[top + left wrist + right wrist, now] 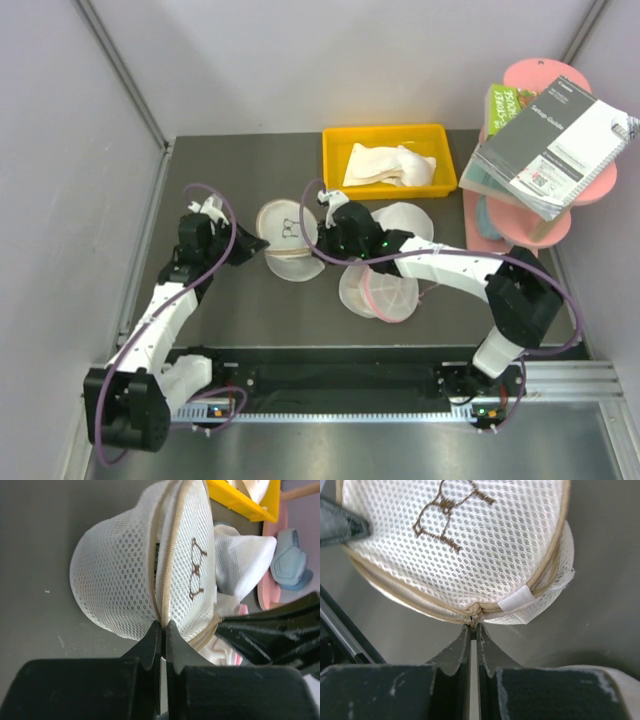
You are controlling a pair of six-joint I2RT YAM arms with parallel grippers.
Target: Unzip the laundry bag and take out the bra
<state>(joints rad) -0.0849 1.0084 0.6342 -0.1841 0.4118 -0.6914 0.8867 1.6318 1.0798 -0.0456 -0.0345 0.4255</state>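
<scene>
The laundry bag (287, 240), round white mesh with a beige-tan zipper rim and a brown mark on its face, is held between both grippers at mid-table. My left gripper (257, 246) is shut on the bag's beige rim (163, 624); the bag (125, 575) fills the left wrist view. My right gripper (320, 232) is shut on the zipper pull (473, 621) at the rim of the bag (470, 545), beside a white tab. The bra is hidden; I cannot see it inside the mesh.
A pink-rimmed mesh bag (385, 292) and a plain white mesh bag (408, 220) lie under the right arm. A yellow bin (332, 160) with white cloth stands behind. A pink shelf (545, 72) with booklets stands at back right.
</scene>
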